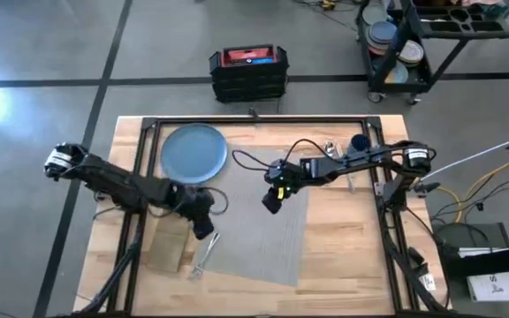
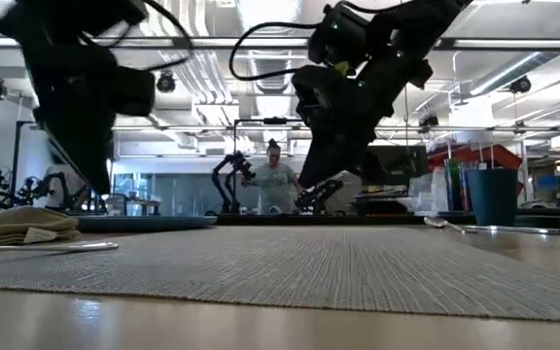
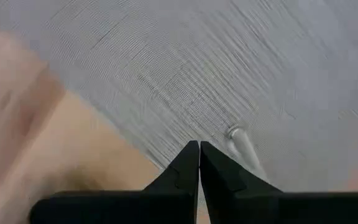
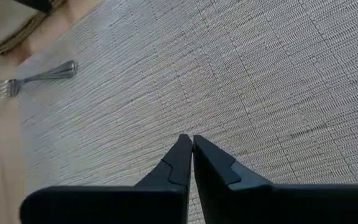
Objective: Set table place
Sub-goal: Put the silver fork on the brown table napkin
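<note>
The grey woven placemat point(image 1: 259, 234) lies in the middle of the table. The round blue plate point(image 1: 193, 152) sits on the wood beyond the mat's far left corner. The tan folded napkin point(image 1: 168, 243) lies left of the mat, and the silver fork point(image 1: 204, 256) lies across the mat's left edge. The small dark-blue cup point(image 1: 359, 142) stands at the far right, with silver cutlery point(image 1: 350, 179) near it. My left gripper point(image 3: 199, 144) hangs shut over the mat's left edge, by the fork's handle end point(image 3: 240, 142). My right gripper point(image 4: 188, 138) hangs shut over the mat's far part.
A black metal frame point(image 1: 254, 121) runs round the table's far and side edges. On the floor beyond the table stand a black-and-red case point(image 1: 248, 72) and a black cart with stacked dishes point(image 1: 396, 44). A person point(image 2: 276, 185) stands far off in the room.
</note>
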Available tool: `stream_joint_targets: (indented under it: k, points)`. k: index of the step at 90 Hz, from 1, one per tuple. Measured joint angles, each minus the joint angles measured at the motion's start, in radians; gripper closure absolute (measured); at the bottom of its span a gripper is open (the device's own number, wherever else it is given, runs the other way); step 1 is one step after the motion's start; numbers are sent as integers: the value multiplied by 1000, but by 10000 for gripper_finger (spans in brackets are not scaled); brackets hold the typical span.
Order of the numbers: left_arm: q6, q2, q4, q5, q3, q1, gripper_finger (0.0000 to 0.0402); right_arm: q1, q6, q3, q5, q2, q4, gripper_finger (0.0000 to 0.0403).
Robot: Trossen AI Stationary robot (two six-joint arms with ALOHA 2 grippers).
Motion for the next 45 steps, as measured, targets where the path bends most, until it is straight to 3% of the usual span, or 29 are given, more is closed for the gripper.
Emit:
stream_joint_targets:
  k: [12, 24, 45]
  points:
    - [-308, 23, 4, -86, 34, -126, 402, 11, -11, -10, -2, 0, -37, 400]
    - [-510, 101, -24, -148, 82, -198, 402, 11, -19, -16, -2, 0, -116, 400]
    - [-530, 310, -46, -25, 193, -232, 394, 11, -108, -19, -8, -1, -215, 390]
